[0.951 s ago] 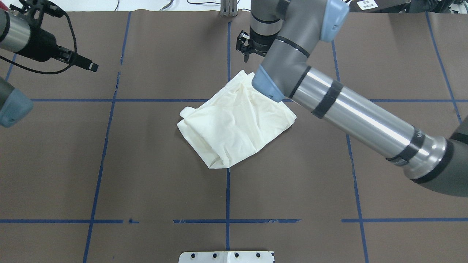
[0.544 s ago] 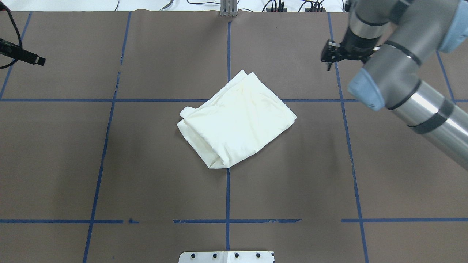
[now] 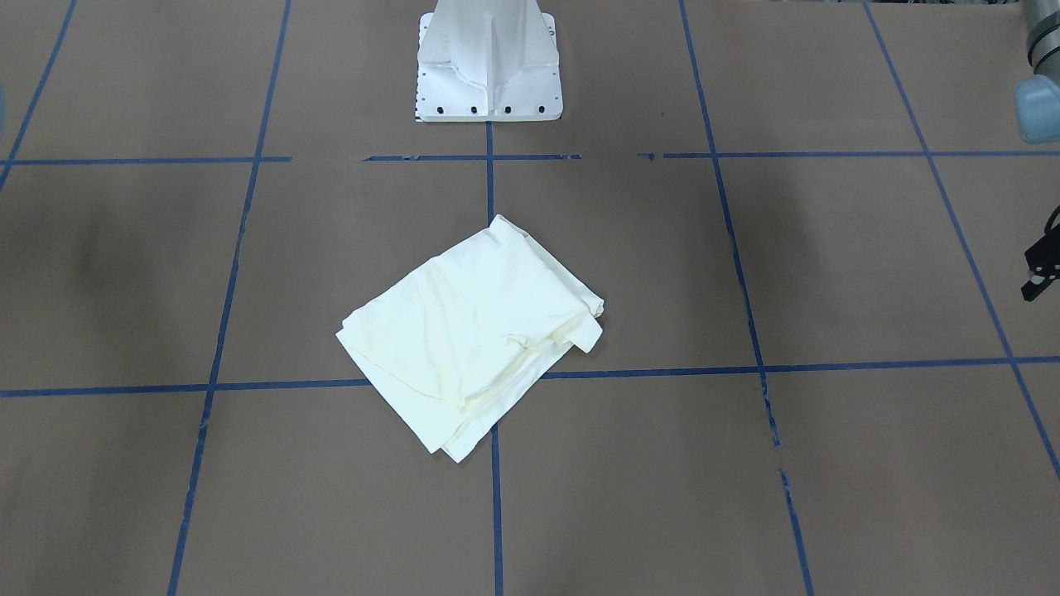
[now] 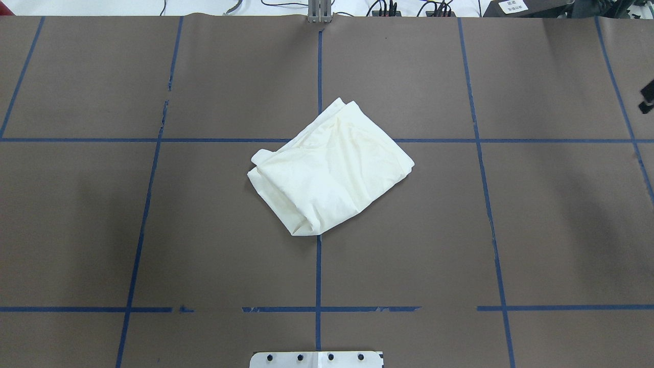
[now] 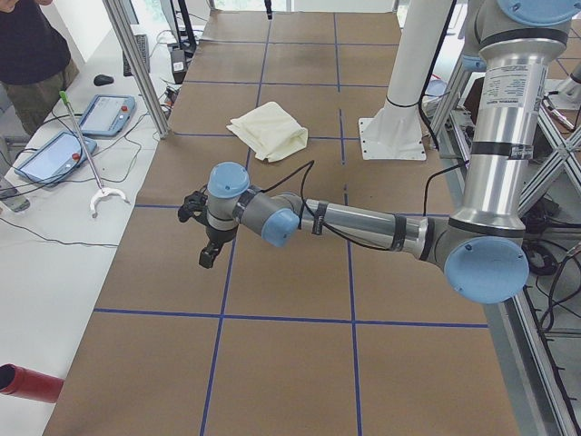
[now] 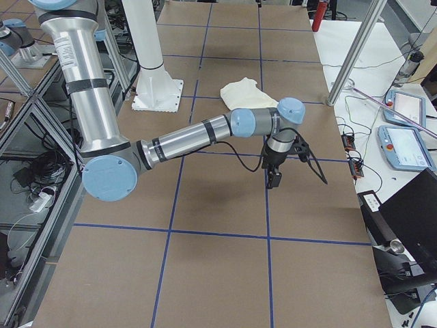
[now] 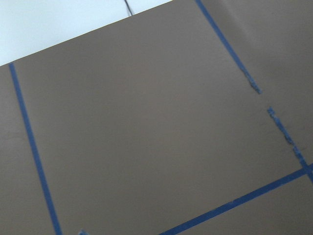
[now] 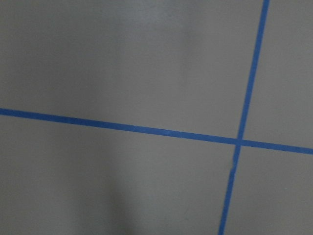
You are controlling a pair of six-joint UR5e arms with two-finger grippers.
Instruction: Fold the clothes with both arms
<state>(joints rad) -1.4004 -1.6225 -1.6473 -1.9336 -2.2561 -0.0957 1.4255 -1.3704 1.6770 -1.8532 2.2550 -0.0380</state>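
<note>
At the table's middle, the folded cream shirt (image 4: 332,168) lies across a blue tape line (image 4: 318,271), in front of the white pedestal (image 3: 489,66). Left gripper (image 5: 210,252) and right gripper (image 6: 273,179) hang well apart from it, empty; how far either is open I cannot tell. Two pendants (image 5: 107,113) lie on the side bench near a person (image 5: 32,45).

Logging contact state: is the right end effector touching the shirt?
Apart. In the exterior right view, the right end effector hangs over the bare table, with open brown surface between it and the shirt.
</note>
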